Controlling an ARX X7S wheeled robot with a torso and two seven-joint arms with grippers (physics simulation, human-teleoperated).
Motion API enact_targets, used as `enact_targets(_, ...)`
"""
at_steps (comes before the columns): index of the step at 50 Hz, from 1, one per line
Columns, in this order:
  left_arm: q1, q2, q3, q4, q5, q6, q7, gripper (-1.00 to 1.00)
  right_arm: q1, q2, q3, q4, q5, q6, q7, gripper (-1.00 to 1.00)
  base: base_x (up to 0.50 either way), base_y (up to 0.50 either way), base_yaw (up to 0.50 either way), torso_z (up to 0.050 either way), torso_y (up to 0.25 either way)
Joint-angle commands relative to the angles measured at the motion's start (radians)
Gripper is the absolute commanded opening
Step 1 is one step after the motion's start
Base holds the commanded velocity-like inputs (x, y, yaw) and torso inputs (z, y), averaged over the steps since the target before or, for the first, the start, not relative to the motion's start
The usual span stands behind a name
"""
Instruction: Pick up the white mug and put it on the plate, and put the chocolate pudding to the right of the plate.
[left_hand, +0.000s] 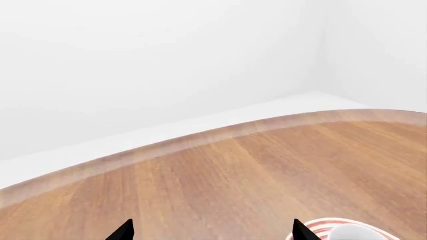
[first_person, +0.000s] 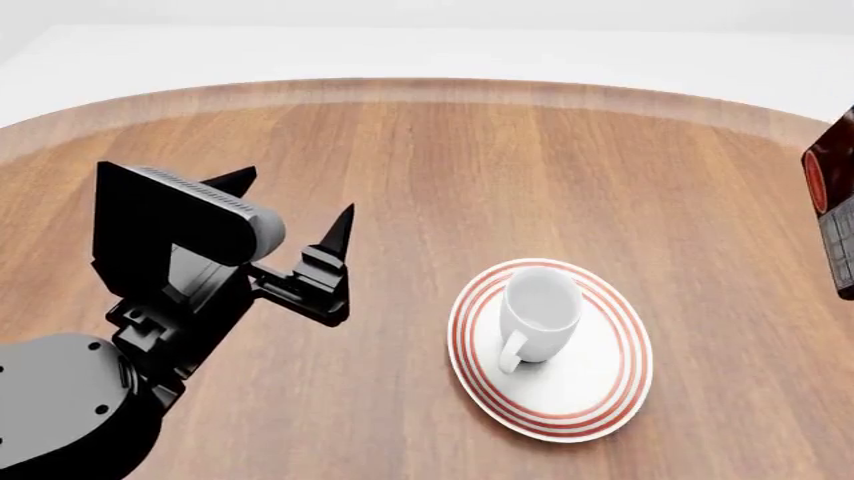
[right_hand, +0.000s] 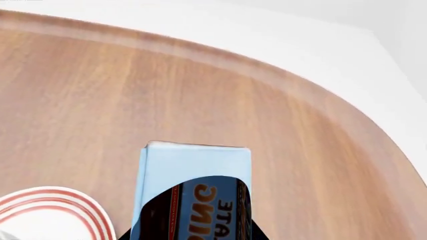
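Left hand (first_person: 287, 215): black pointed fingers spread apart, nothing between them, above bare wood-grain counter (first_person: 400, 160). To that hand's right, the round plate (first_person: 587, 400), white with red-orange rim rings. White mug (first_person: 541, 312) stands upright on it, glossy, slightly tapered, loop handle pointing toward the robot. Right hand (right_hand: 193, 235): mostly out of frame, grasping the chocolate pudding (right_hand: 193, 190), a slim rectangular carton, long axis running out from the hand, above the counter well right of the plate.
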Motion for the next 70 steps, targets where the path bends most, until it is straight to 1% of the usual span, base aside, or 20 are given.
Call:
enact_targets(1,0.007,0.019,-0.029,0.003,0.009,0.019,0.025,1.00,-0.023,0.001,0.042,-0.013,-0.013,0.010,-0.010,-1.00,0.00,0.00,0.00,0.000,0.000)
enact_targets(5,0.011,0.019,-0.029,0.001,0.010,0.022,0.026,1.00,-0.025,0.007,0.040,-0.011,-0.012,0.011,-0.008,-1.00,0.00,0.00,0.00,0.000,0.000)
enact_targets(6,0.013,0.018,-0.029,0.001,0.012,0.024,0.028,1.00,-0.031,0.002,0.067,-0.008,-0.004,0.009,-0.003,-1.00,0.00,0.00,0.00,0.000,0.000)
enact_targets(8,0.015,0.020,-0.029,-0.002,0.013,0.026,0.029,1.00,-0.046,0.003,0.070,-0.010,-0.001,0.004,0.000,-1.00,0.00,0.00,0.00,0.000,0.000)
enact_targets(9,0.017,0.020,-0.028,-0.002,0.014,0.027,0.029,1.00,-0.061,-0.009,0.108,0.001,0.009,0.001,0.010,-1.00,0.00,0.00,0.00,0.000,0.000)
enact_targets(11,0.018,0.022,-0.028,-0.004,0.014,0.026,0.028,1.00,-0.081,-0.022,0.137,0.009,0.016,-0.008,0.019,-1.00,0.00,0.00,0.00,0.000,0.000)
enact_targets(19,0.018,0.022,-0.029,-0.005,0.014,0.024,0.029,1.00,-0.171,-0.055,0.161,0.062,0.014,-0.071,0.033,-1.00,0.00,0.00,0.00,0.000,0.000)
enact_targets(37,0.028,0.028,-0.028,-0.009,0.020,0.027,0.031,1.00,-0.246,-0.026,0.206,0.061,0.025,-0.071,0.059,-1.00,0.00,0.00,0.00,0.000,0.001)
enact_targets(50,0.032,0.029,-0.030,-0.011,0.020,0.028,0.031,1.00,-0.343,-0.005,0.255,0.051,0.041,-0.082,0.074,-1.00,0.00,0.00,0.00,0.000,0.000)
enact_targets(56,0.033,0.031,-0.030,-0.012,0.020,0.026,0.031,1.00,-0.392,-0.013,0.289,0.053,0.059,-0.108,0.068,-1.00,0.00,0.00,0.00,0.000,0.000)
enact_targets(70,0.036,0.036,-0.029,-0.014,0.020,0.024,0.034,1.00,-0.460,-0.012,0.268,0.076,0.054,-0.153,0.049,-1.00,0.00,0.00,0.00,0.000,0.000)
